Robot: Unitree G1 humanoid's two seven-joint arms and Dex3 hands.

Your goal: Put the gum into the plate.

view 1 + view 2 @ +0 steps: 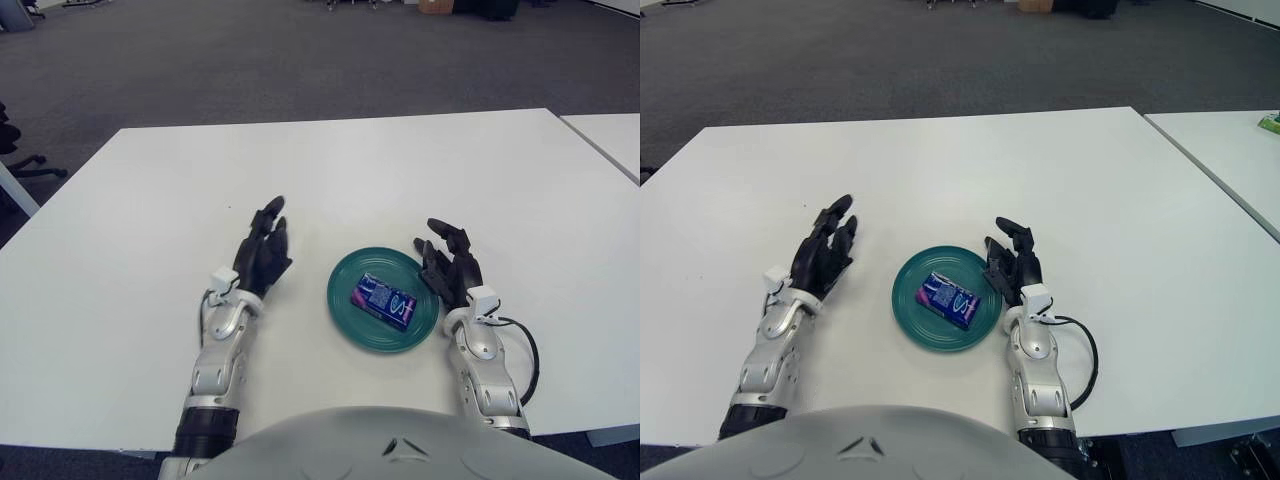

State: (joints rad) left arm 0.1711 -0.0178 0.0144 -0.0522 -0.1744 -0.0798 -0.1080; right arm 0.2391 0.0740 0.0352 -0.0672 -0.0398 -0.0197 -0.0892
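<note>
A blue pack of gum (384, 300) lies flat inside the green plate (347, 319) near the table's front edge. My left hand (263, 249) shows to the left of the plate, apart from it, palm down with fingers stretched out and empty. My right hand (449, 264) shows just beside the plate's right rim, fingers spread and holding nothing.
The white table (330, 170) stretches far behind the plate. A second white table (610, 135) stands at the right with a narrow gap between. Grey carpet lies beyond. A black cable (525, 350) loops from my right wrist.
</note>
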